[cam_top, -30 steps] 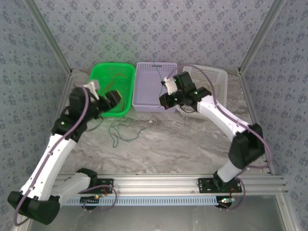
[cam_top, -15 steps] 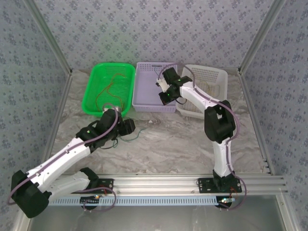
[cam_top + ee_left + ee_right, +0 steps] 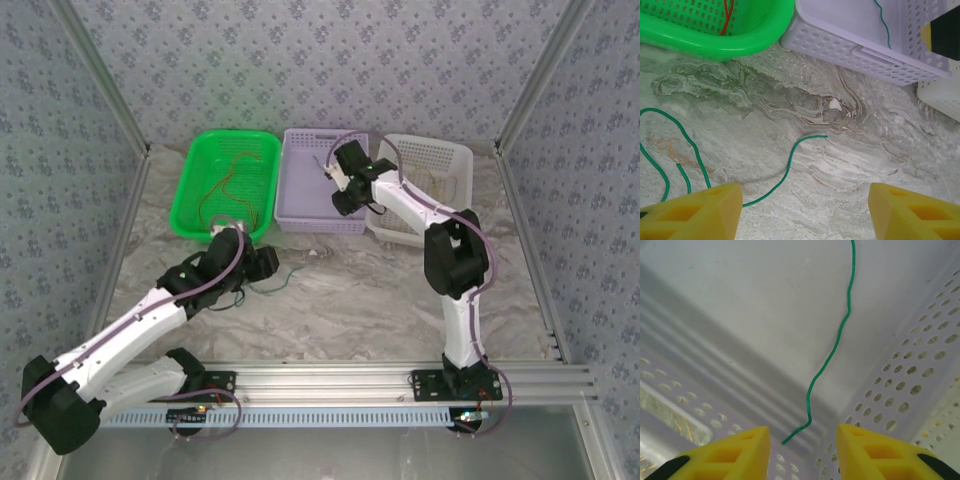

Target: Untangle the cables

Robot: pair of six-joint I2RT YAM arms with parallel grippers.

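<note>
Top external view: three baskets stood in a row on the bench (image 3: 390,300), beyond the left jaws.

- Green basket (image 3: 205,200): held thin red-orange and yellow cables (image 3: 228,185), loosely looped on its floor.
- Purple basket (image 3: 305,185): held one green-teal cable (image 3: 840,337), lying in a wavy line along the floor towards a corner.
- White basket (image 3: 445,160): contents too faint to tell.

Right jaws hung inside the purple basket, at the side nearest the white basket. Right wrist view: the yellow fingers (image 3: 730,455) stood apart with nothing between them. The green-teal cable's loose end lay just ahead of the gap, closer to one finger and apparently not touching it.

Left jaws sat low over the bench, on the near side of the green basket. Left wrist view: the fingers stood wide apart, clamped on nothing. A green cable (image 3: 790,162) lay on the bench. It curved out from beside one finger, across the gap, and its free end stopped ahead of the jaws, short of the purple basket. More green loops (image 3: 670,125) lay by the same finger. Could not tell whether they were the same cable or a second one.
</note>
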